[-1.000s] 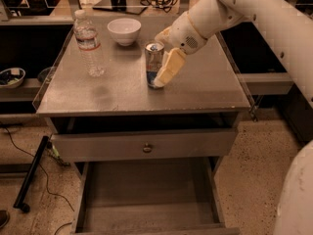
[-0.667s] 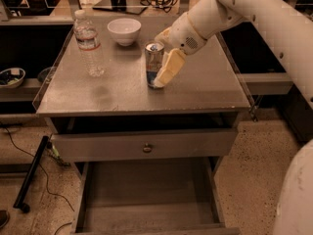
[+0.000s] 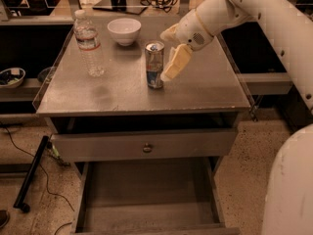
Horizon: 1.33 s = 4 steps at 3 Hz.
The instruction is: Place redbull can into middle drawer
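The redbull can (image 3: 154,65) stands upright in the middle of the grey cabinet top (image 3: 205,89). My gripper (image 3: 166,56) reaches in from the upper right and sits against the can's right side. Its fingers are spread: one cream finger (image 3: 177,61) lies by the can's right front, the other shows behind the can's top. The can rests on the top, and the gripper is open. Below, the middle drawer (image 3: 146,197) is pulled out toward me, its flat floor bare.
A clear water bottle (image 3: 89,44) stands at the left of the top, with a white bowl (image 3: 123,31) behind the can. The drawer front with a round knob (image 3: 147,148) sits above the open drawer. Cables lie on the floor at the left.
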Motion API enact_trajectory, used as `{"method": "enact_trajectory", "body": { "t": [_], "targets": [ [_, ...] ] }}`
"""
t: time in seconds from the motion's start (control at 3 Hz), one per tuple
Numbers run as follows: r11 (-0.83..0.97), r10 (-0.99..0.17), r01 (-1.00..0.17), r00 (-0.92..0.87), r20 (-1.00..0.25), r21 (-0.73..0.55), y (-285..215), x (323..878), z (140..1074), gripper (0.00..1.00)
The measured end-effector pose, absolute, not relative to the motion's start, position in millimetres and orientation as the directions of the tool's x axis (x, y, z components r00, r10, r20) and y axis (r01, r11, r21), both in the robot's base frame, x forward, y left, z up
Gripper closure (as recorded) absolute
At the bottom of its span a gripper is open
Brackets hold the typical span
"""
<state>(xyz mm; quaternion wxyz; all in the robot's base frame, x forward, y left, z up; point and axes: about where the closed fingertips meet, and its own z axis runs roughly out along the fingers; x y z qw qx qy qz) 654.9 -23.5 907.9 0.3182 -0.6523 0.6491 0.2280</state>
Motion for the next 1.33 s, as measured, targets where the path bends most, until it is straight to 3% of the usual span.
{"method": "enact_trajectory", "body": {
  "t": [1.33],
  "targets": [
    [0.087, -0.612, -0.995, -0.019, -0.791, -0.044, -32.2, 646.0, 882.0, 0.00]
  ]
}}
